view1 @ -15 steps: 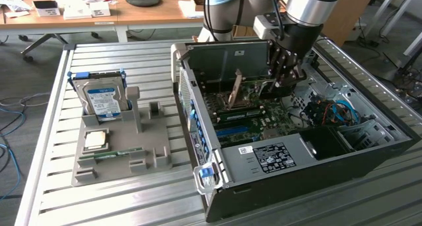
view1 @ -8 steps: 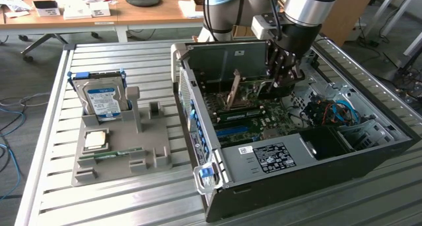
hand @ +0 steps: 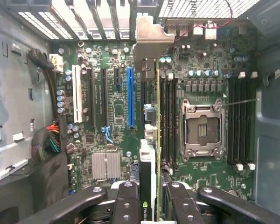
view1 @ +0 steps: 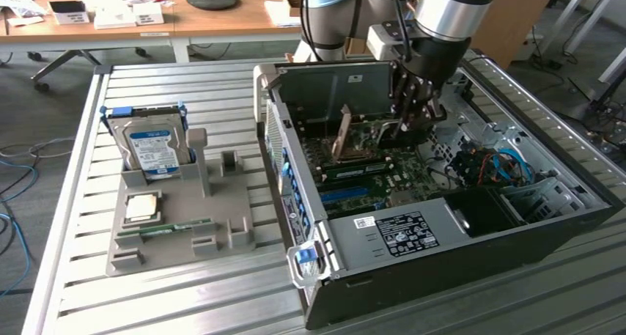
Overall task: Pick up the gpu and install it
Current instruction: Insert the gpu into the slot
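The gripper [hand: 151, 189] is clamping the gpu [hand: 148, 158], its dark fingers [hand: 127, 198] pressing on either face of the card, which is showing edge-on between them. The gpu is hanging inside the open case [view1: 470, 269] over the motherboard [hand: 200, 186], and its silvery bracket [hand: 149, 39] is pointing toward the slotted rear wall. In the wrist view the card is running between the blue slot [hand: 130, 98] and the memory slots [hand: 168, 121], with the CPU socket [hand: 203, 128] lying beyond those; whether its lower edge is touching the board cannot be told. A finned heatsink [hand: 106, 165] is sitting near the blue slot's end. In the exterior view the arm is reaching down into the case, and the gripper [view1: 415, 104] is standing above the board. On the exterior view's left, a grey tray [view1: 220, 203] is lying on the slatted table [view1: 127, 306] beside the case, carrying a hard drive [view1: 152, 144] upright, a chip [view1: 144, 205] and a memory stick [view1: 166, 229]. Farther back, a desk [view1: 196, 20] is standing with small boxes on it.
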Controlling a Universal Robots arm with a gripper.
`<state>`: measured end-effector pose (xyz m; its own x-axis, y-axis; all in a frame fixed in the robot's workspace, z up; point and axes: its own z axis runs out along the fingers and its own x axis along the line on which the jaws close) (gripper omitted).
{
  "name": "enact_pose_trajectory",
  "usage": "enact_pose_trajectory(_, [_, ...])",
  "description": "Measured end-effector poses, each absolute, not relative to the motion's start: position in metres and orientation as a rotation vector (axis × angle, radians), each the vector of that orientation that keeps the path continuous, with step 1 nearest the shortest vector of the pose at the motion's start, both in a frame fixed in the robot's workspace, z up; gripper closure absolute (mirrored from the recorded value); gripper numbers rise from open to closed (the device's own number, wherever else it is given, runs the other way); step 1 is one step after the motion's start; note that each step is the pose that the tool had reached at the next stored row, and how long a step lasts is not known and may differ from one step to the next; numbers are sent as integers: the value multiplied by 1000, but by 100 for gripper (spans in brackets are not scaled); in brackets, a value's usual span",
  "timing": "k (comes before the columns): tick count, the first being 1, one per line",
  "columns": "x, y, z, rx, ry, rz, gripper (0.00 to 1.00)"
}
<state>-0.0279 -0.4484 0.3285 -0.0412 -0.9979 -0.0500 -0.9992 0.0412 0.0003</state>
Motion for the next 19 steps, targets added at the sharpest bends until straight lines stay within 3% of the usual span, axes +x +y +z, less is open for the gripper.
enact_pose_trajectory(19, [-29, -454, 321, -2150, 2241, 54, 73])
